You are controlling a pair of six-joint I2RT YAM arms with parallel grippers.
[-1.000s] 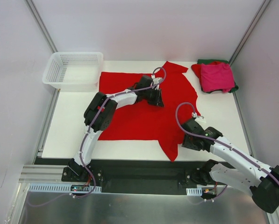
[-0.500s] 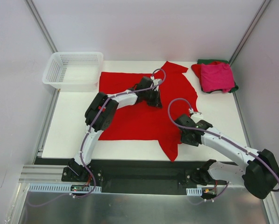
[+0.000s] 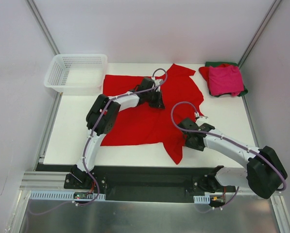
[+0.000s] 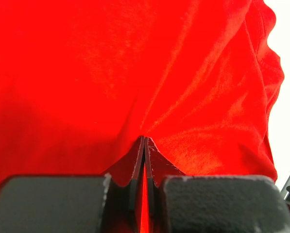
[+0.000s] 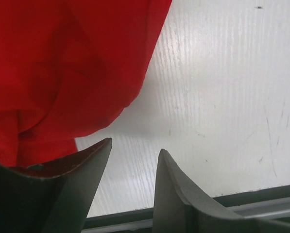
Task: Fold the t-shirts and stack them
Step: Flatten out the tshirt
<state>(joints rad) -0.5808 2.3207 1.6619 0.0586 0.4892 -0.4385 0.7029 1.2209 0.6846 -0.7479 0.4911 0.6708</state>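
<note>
Bright red t-shirt [image 3: 135,121]: spread across white table [image 3: 227,114]; soft thin knit, creased. Risk: a one-point pull may bunch it or drag it askew.
Folded stack [image 3: 226,80]: magenta over dark green, far right corner.
Left gripper [image 4: 144,141]: fingers closed, pinching a cloth ridge.
Right gripper [image 5: 135,148]: smooth dark fingers half apart, empty, beside the shirt's edge.

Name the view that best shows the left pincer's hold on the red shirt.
Left wrist: it shows the left pincer shut, close up, with the red shirt bunched into its tips. The top view shows that pincer on the shirt from above, the grip itself hidden. The right wrist shows only a shirt edge.
</note>
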